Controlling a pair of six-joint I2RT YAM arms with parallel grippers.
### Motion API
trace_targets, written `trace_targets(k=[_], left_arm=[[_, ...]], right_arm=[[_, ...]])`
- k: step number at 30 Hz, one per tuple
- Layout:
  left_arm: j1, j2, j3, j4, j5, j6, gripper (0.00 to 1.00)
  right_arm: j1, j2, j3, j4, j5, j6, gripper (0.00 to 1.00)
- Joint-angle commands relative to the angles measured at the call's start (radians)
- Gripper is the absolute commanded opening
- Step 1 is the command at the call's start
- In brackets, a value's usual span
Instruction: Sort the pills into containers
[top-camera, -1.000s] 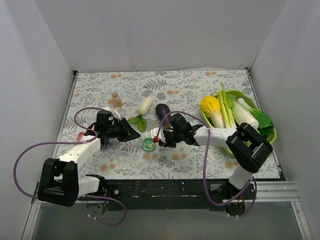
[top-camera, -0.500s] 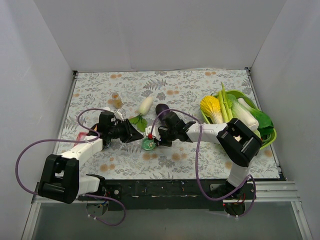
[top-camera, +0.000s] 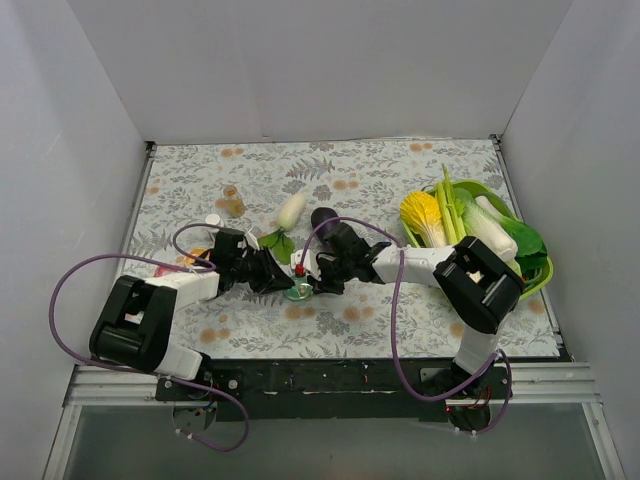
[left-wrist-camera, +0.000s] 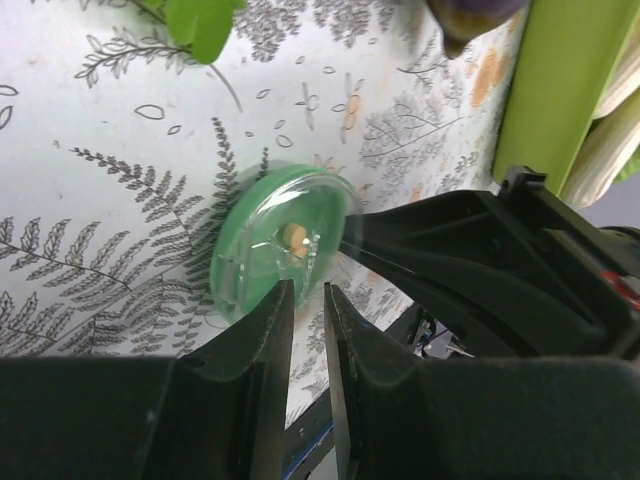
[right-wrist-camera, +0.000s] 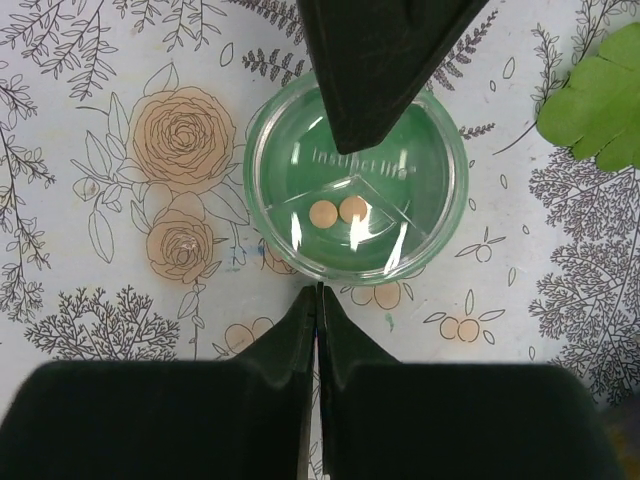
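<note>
The green dish (top-camera: 298, 291) sits on the flowered cloth between my two grippers. In the right wrist view the green dish (right-wrist-camera: 300, 250) holds two tan pills (right-wrist-camera: 338, 211). One pill (left-wrist-camera: 294, 233) shows in the left wrist view, inside the dish (left-wrist-camera: 250, 260). My left gripper (top-camera: 283, 277) reaches over the dish's left side, its jaws a narrow gap apart with nothing between them (left-wrist-camera: 308, 300). My right gripper (top-camera: 310, 283) is shut and empty, its tips (right-wrist-camera: 318, 288) just outside the dish rim. The orange and blue dishes are not clearly visible, and my left arm covers the spot beside it.
A white radish (top-camera: 291, 210), a green leaf (top-camera: 272, 240) and a dark eggplant (top-camera: 325, 222) lie just behind the dish. A lime tray (top-camera: 530, 262) of vegetables fills the right side. A small amber bottle (top-camera: 232, 200) and a white cap (top-camera: 212, 219) stand at the back left.
My left gripper has moved slightly right and down to the green dish. My right gripper shifted left to the dish, then held still.
</note>
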Motion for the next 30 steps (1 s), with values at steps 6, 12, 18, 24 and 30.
trace_targets(k=[6,12,18,24,30], left_arm=[[-0.027,0.052,0.007,0.059,-0.06,-0.008,0.2],[-0.027,-0.032,0.033,-0.018,-0.115,0.025,0.21],[-0.026,-0.152,0.034,-0.06,-0.165,0.052,0.27],[-0.026,-0.169,0.014,0.006,-0.123,0.049,0.26],[-0.027,-0.083,0.014,0.08,-0.06,0.031,0.21]], right_arm=[[0.006,-0.022,0.024,-0.053,-0.025,0.039,0.09],[-0.019,-0.101,0.01,-0.132,-0.028,0.039,0.1],[-0.025,-0.138,0.079,-0.218,-0.111,0.055,0.1],[-0.025,-0.023,0.229,-0.21,-0.139,0.169,0.09],[-0.023,0.052,0.311,-0.216,-0.133,0.224,0.08]])
